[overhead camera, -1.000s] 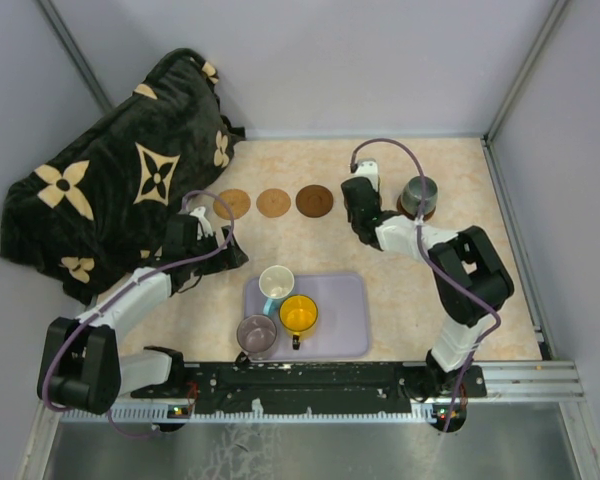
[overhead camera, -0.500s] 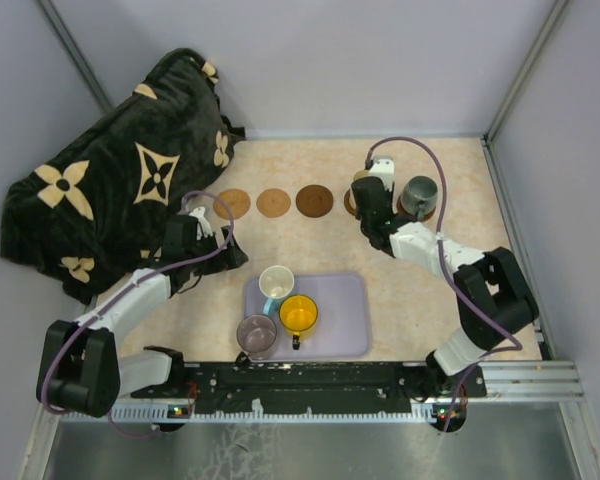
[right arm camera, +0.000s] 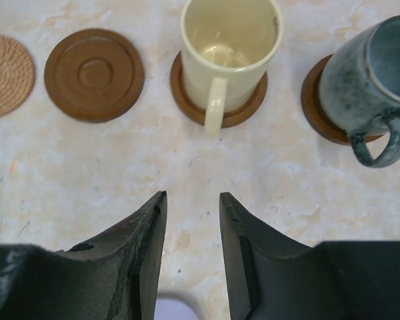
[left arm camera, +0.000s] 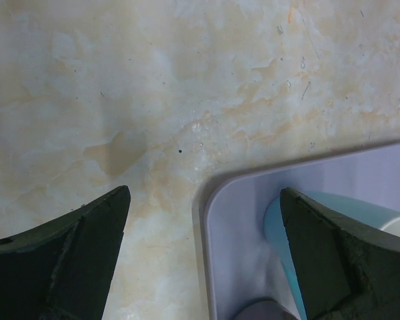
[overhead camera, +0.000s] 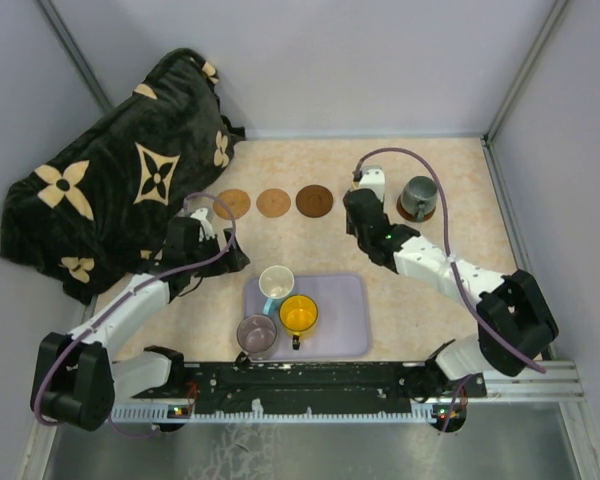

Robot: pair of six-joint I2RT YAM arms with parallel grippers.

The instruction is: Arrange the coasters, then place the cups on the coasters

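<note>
Three bare coasters lie in a row: a tan one (overhead camera: 232, 204), a second tan one (overhead camera: 273, 203) and a dark brown one (overhead camera: 314, 200) (right arm camera: 94, 74). The cream cup (overhead camera: 372, 184) (right arm camera: 230, 47) stands on a brown coaster (right arm camera: 252, 105). The dark grey-green cup (overhead camera: 418, 196) (right arm camera: 370, 83) stands on another (right arm camera: 315, 100). My right gripper (overhead camera: 360, 206) (right arm camera: 192, 203) is open and empty, a short way in front of the cream cup. The white cup with the light blue handle (overhead camera: 276, 283) (left arm camera: 278, 230), the yellow cup (overhead camera: 298, 315) and the purple-grey cup (overhead camera: 256, 333) sit on the lavender tray (overhead camera: 345, 310). My left gripper (overhead camera: 228, 262) (left arm camera: 205, 200) is wide open over the tray's far left corner (left arm camera: 240, 200).
A black blanket with tan flower shapes (overhead camera: 110, 190) is heaped at the back left. Grey walls close the table at the back and on both sides. The arms' base rail (overhead camera: 310, 378) runs along the near edge.
My right gripper has drawn back toward the near side, and the cream cup now stands in the open on its coaster. The left arm has shifted only slightly.
</note>
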